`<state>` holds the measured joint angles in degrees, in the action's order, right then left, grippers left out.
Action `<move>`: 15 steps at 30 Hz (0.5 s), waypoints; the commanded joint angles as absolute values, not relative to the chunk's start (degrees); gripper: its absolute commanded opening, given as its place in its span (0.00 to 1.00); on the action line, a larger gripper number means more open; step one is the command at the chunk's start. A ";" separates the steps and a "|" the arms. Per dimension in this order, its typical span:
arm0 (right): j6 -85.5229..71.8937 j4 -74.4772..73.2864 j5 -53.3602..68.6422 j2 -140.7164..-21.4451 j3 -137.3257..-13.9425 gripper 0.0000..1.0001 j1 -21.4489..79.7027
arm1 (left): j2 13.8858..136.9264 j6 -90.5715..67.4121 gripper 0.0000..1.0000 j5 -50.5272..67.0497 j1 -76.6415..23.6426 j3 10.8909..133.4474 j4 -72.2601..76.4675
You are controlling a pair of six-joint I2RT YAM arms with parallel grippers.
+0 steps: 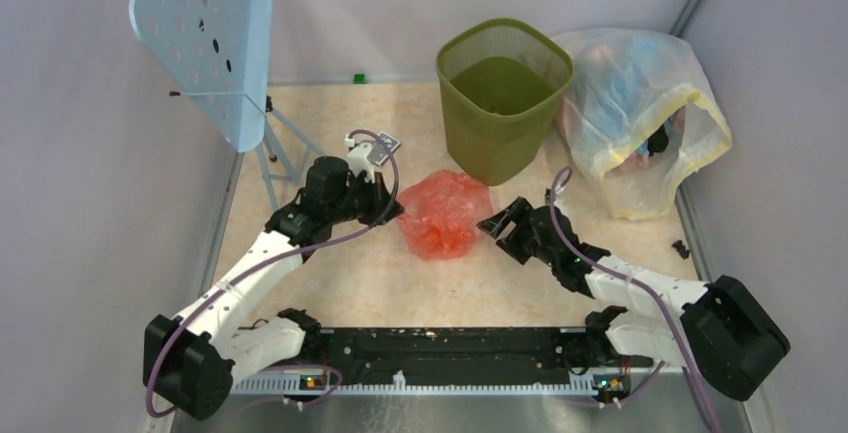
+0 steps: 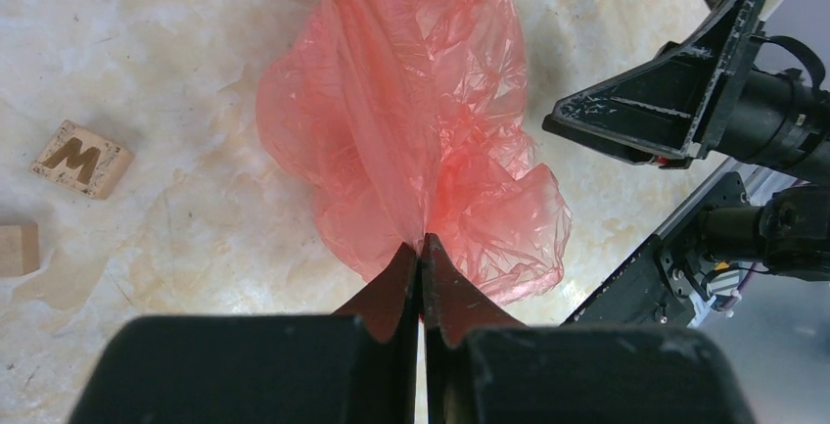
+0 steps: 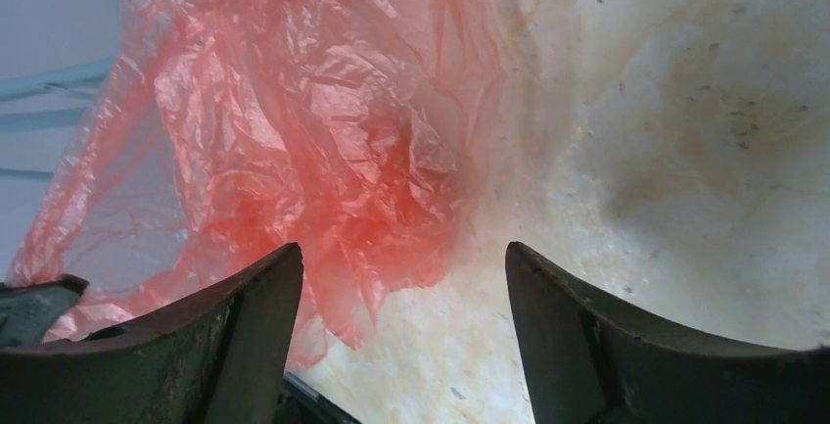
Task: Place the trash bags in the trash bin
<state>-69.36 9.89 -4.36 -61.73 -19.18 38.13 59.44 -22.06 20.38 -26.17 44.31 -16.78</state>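
The red-orange trash bag lies crumpled on the table in front of the olive-green trash bin. My left gripper is at the bag's left edge, its jaws shut on a pinch of the bag, as the left wrist view shows. My right gripper is open just right of the bag. In the right wrist view the bag lies ahead and to the left of the open gripper, with a fold hanging between the fingers without touching them.
A large clear-yellowish bag stuffed with coloured items stands right of the bin. A pale blue perforated stand is at the back left. Two small wooden blocks lie on the table left of the bag.
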 commanded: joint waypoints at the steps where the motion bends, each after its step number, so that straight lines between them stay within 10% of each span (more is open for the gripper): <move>1: -74.80 21.69 -3.75 -65.81 -19.12 0.75 38.38 | 57.75 -21.09 0.05 21.51 -26.14 43.63 -14.59; 15: -80.23 32.47 -6.44 -77.63 -18.17 0.63 38.41 | 60.19 -20.57 0.05 21.20 -26.18 45.25 -14.94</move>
<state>-78.56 27.09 -3.66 -76.60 -17.85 38.13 59.88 -21.69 20.97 -26.17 44.03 -16.75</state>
